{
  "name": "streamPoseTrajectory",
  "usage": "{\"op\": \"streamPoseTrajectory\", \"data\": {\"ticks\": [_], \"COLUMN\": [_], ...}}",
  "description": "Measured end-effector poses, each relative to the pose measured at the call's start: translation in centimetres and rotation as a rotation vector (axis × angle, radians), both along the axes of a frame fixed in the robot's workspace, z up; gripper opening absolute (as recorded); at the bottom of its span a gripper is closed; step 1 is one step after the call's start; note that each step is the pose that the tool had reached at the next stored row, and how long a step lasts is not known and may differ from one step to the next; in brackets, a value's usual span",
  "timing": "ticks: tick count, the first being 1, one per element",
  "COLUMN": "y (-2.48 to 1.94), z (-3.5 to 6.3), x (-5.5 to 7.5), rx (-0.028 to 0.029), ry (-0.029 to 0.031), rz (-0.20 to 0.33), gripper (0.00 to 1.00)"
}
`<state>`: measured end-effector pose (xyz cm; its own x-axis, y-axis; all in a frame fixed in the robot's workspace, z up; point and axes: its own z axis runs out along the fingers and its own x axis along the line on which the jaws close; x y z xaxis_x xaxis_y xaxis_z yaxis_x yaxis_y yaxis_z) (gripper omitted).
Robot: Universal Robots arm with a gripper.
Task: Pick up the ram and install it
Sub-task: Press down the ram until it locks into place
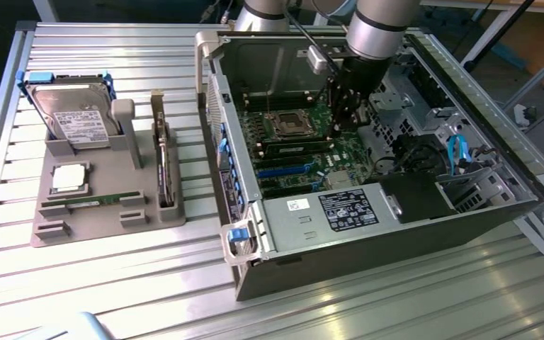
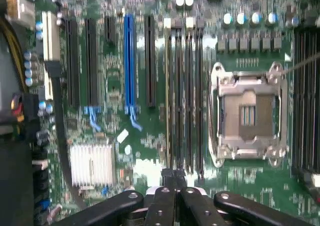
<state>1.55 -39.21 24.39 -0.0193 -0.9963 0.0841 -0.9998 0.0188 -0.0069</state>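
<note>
**Two cameras, one motherboard**

Your exterior view looks down from high up at an angle, taking in the slatted bench and the open computer case. Your wrist view sits close over the motherboard, facing straight at it. Both views share the empty processor socket and the slots beside it.

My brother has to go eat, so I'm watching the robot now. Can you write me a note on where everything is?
Gripper: shut, holding nothing, low inside the open computer case, just over the memory slots beside the processor socket.
Ram: standing in a memory slot on the motherboard, inside the case, close to the gripper.
Done: the ram has been picked up and set in its slot.
Left: pressing the ram fully down into its slot.
</note>
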Motion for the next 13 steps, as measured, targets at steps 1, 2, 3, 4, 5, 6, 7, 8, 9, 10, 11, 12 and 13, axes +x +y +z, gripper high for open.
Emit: {"op": "streamPoseTrajectory", "data": {"ticks": [1, 2, 3, 4, 5, 6, 7, 8, 9, 10, 11, 12, 13], "y": [0.0, 0.0, 0.01, 0.0, 0.0, 0.0, 0.0, 0.0, 0.0, 0.0, 0.0, 0.0, -0.01], "z": [-0.01, -0.02, -0.02, -0.03, -0.04, -0.05, -0.06, -0.07, -0.08, -0.09, -0.09, -0.1, -0.11], "x": [-0.8, -1.8, -2.6, -3.3, -3.8, -4.4, -4.9, -5.5, -6.1, -6.6, -7.2, -8.1, -9.3], "rx": [0.0002, 0.0002, 0.0001, -0.0001, 0.0, 0.0001, 0.0, 0.0001, 0.0002, 0.0001, 0.0001, 0.0, 0.0001], "ry": [-0.0011, -0.0021, -0.0028, -0.0035, -0.0039, -0.0042, -0.0045, -0.0047, -0.0051, -0.0053, -0.0057, -0.0061, -0.0069], "rz": [0.0, 0.0, 0.0, 0.0, 0.0, 0.0, 0.0, 0.0, 0.0, 0.0, 0.0, 0.0, 0.0], "gripper": [0.11, 0.11, 0.11, 0.11, 0.11, 0.11, 0.11, 0.11, 0.11, 0.11, 0.11, 0.11, 0.11]}}
